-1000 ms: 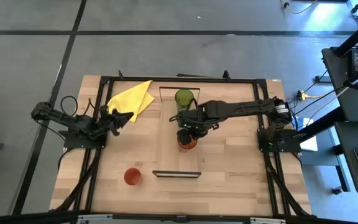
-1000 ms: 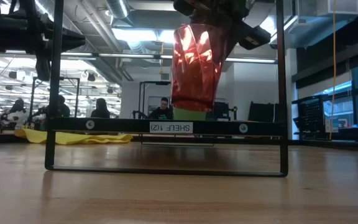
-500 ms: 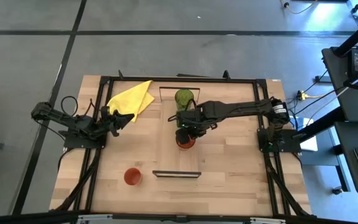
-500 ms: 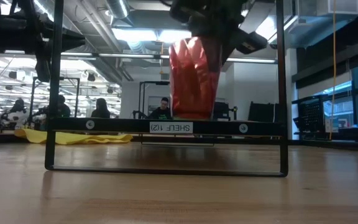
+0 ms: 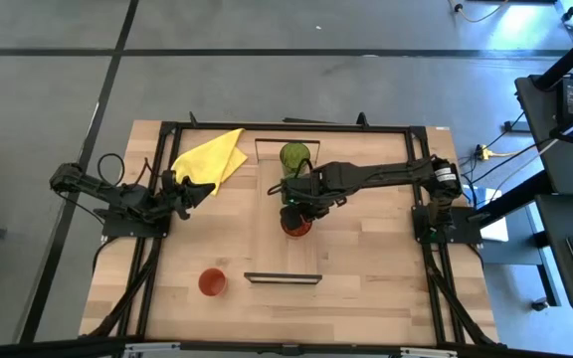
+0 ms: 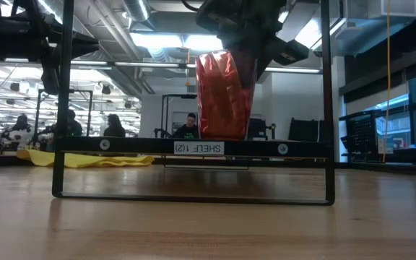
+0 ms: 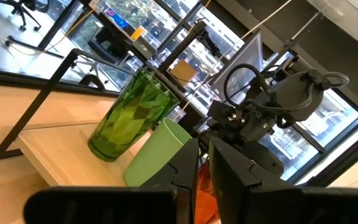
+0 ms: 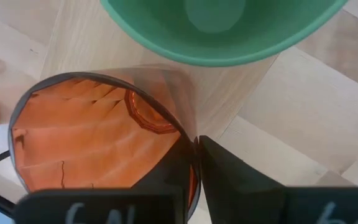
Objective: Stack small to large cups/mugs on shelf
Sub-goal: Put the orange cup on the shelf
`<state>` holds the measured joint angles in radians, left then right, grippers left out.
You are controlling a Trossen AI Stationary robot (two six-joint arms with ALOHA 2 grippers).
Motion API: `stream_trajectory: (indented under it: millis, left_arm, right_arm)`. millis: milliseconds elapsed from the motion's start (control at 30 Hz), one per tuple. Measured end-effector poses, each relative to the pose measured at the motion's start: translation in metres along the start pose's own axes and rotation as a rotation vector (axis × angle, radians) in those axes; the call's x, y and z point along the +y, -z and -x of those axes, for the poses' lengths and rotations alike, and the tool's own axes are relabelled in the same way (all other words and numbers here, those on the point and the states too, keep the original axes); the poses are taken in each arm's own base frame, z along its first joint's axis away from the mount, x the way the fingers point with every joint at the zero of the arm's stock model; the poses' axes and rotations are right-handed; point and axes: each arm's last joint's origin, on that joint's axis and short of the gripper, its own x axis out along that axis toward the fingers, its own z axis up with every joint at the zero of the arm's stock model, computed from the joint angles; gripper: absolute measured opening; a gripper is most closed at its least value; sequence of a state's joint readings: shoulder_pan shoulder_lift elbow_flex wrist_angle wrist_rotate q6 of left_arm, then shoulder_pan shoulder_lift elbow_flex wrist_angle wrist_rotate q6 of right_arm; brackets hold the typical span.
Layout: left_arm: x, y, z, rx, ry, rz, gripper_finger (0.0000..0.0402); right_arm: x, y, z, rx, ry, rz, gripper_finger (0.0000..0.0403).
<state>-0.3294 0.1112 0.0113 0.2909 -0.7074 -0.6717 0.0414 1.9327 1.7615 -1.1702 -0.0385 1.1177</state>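
The red-brown ribbed cup (image 5: 297,227) (image 6: 224,94) stands upright over the middle of the long shelf plank (image 5: 272,254) (image 6: 121,146). My right gripper (image 5: 301,206) (image 8: 196,155) is shut on it. Beyond it the bright green cup (image 8: 222,31) (image 7: 160,155) and the tall olive-green cup (image 5: 294,156) (image 7: 132,118) stand on their bases on the shelf. The small orange-red cup (image 5: 212,282) stands on the tabletop near the front left. My left gripper (image 5: 200,186) (image 7: 202,165) is shut and empty at the left, beside the yellow cloth (image 5: 212,156). My right gripper pinches the red-brown cup's rim (image 8: 188,134) on the side facing the bright green cup, with one finger inside the cup and one outside. The fingers come from above, pointing down. The cup is upright, its base (image 6: 222,136) down at the shelf's top surface.
Thin dark brackets close the shelf's near end (image 5: 284,279) and far end (image 5: 282,142). A black frame (image 5: 167,129) runs round the tabletop. Bare wood lies to the right of the shelf (image 5: 376,259). People sit in the room behind (image 6: 188,126).
My right gripper has gone down with the red-brown cup. The cup hung tilted above the shelf and now stands upright with its base down at the shelf's surface. The gripper has stayed shut on the rim.
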Motion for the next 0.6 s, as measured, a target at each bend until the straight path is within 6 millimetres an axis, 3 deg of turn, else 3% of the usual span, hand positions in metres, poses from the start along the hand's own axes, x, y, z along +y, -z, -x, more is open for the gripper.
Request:
stream_trajectory:
  millis: [600]
  left_arm:
    - [0.0004,0.0004,0.0,0.004,-0.003,-0.005,0.0035]
  right_arm:
    - [0.0003,-0.0009,-0.0027,-0.014,0.013,0.023,0.0038]
